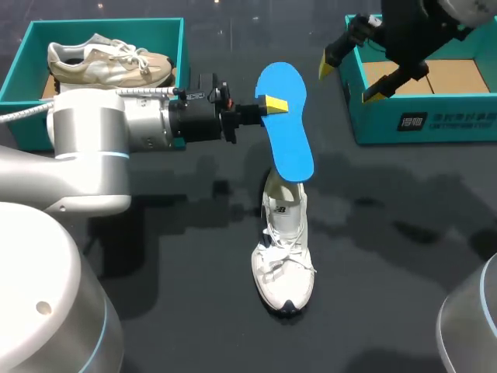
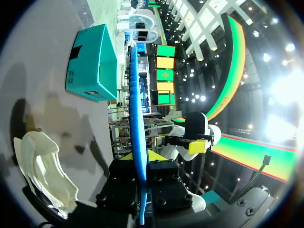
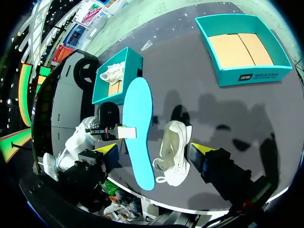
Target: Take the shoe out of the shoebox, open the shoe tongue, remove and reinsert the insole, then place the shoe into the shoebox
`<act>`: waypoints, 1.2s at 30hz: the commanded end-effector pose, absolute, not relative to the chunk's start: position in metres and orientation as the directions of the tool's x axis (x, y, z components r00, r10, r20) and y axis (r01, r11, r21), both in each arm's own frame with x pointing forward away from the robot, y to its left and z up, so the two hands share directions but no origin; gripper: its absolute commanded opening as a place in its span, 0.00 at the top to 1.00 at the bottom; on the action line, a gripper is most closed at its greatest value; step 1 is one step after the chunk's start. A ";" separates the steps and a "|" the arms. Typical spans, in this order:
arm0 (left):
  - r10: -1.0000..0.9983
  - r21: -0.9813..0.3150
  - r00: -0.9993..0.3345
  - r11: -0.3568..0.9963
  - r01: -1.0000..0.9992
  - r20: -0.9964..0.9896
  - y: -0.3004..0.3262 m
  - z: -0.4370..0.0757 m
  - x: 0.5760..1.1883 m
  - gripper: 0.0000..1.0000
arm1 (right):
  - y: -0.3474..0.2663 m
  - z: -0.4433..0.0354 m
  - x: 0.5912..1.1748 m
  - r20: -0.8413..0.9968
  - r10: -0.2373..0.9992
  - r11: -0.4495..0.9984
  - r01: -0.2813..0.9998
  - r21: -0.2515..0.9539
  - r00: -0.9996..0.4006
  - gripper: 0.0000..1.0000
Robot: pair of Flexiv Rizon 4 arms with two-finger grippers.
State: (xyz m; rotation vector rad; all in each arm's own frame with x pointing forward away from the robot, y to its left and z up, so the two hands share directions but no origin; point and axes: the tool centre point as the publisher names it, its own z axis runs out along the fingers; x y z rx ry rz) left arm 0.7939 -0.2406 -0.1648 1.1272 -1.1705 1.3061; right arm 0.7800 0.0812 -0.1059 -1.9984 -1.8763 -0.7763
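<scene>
My left gripper (image 1: 272,103) is shut on the edge of a blue insole (image 1: 285,120), holding it in the air above the heel of a white shoe (image 1: 284,249). The shoe lies on the dark table with its toe towards the front. In the left wrist view the insole (image 2: 136,118) shows edge-on between the fingers, with the shoe (image 2: 45,171) below and to one side. My right gripper (image 1: 349,80) hangs open and empty over the near corner of an empty teal shoebox (image 1: 435,120). From the right wrist the shoe (image 3: 173,152) lies far below the open gripper (image 3: 154,154).
A second teal shoebox (image 1: 184,47) at the back left holds a beige shoe (image 1: 109,62), right behind my left arm. The empty shoebox (image 3: 251,76) stands at the back right. Dark table surface spreads around the white shoe.
</scene>
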 end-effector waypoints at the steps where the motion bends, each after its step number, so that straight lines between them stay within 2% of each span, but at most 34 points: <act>1: 0.091 -0.054 -0.056 -0.023 -0.998 0.994 -0.240 -0.165 0.793 1.00 | 0.078 -0.118 0.774 0.843 0.535 -0.134 0.980 0.147 -0.053 0.00; 15: 0.091 -0.054 -0.056 -0.023 -0.998 0.994 -0.240 -0.165 0.793 1.00 | 0.081 -0.130 0.773 0.930 0.366 -0.215 0.970 0.115 -0.029 0.00; 36: 0.091 -0.054 -0.056 -0.023 -0.998 0.994 -0.240 -0.165 0.793 1.00 | 0.091 -0.162 0.765 0.974 0.228 -0.260 0.964 0.058 0.002 0.00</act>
